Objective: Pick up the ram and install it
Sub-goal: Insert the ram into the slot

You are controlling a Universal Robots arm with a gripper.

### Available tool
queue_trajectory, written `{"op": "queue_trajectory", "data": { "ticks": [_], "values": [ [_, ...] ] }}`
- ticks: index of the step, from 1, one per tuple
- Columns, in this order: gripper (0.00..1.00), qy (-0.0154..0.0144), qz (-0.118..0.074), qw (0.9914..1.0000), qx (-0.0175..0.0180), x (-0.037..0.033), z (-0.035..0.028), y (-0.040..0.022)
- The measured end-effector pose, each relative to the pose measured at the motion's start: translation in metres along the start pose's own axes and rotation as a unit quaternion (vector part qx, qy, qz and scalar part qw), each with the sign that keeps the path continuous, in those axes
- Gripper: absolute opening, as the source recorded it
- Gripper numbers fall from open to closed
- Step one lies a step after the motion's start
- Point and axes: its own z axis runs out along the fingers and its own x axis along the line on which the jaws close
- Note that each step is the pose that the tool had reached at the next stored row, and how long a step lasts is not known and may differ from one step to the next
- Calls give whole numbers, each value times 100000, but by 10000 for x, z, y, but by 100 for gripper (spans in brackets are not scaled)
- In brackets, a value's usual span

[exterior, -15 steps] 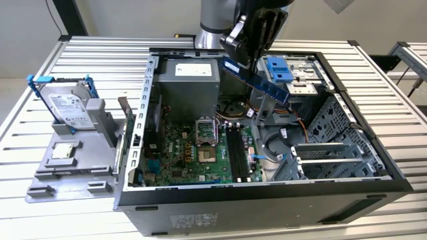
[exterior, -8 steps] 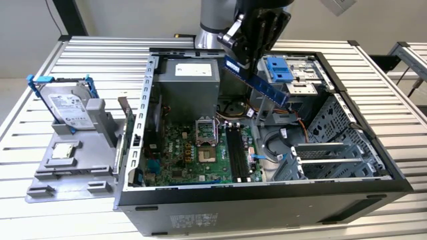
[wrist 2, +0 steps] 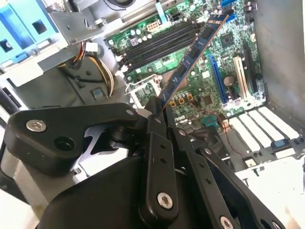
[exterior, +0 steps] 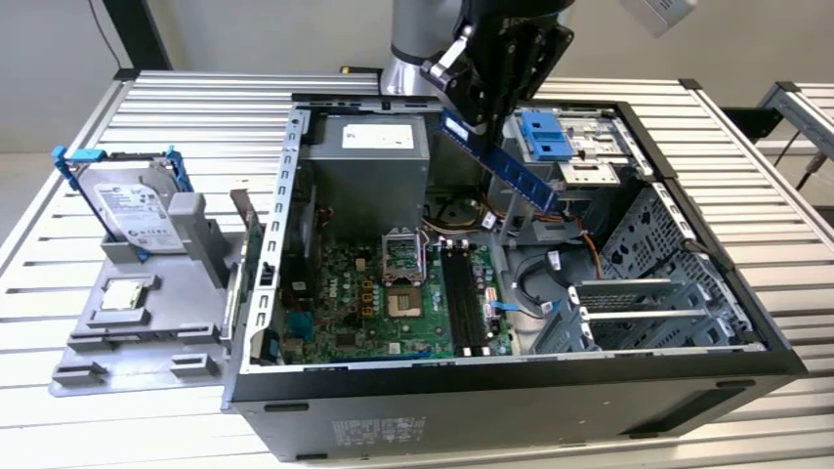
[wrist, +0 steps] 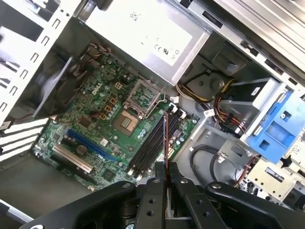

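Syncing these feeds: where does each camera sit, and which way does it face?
Exterior view: off the arm, high, looking down into the open computer case; arm and tool show.
Second wrist view: on the wrist, looking along the tool at the motherboard.
First wrist view: likewise, from another side.
Shared: the gripped memory stick.

A long, thin blue-green ram stick [wrist 2: 193, 55] is held partway along its length, clamped between the fingers of the black metal gripper [wrist 2: 157, 110]. It is angled out over the green motherboard [wrist 2: 228, 47], near the long black memory slots [wrist 2: 152, 44].
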Motion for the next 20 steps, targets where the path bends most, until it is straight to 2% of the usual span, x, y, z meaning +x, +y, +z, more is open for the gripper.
{"op": "queue_trajectory", "data": {
  "ticks": [6,13,17,20],
  "values": [
    [0,23,3304,99945,102,0,0,0],
    [0,53,6950,99758,219,0,0,0],
    [0,63,8343,99651,262,0,0,0],
    [0,64,8475,99640,268,0,0,0]
  ]
}}
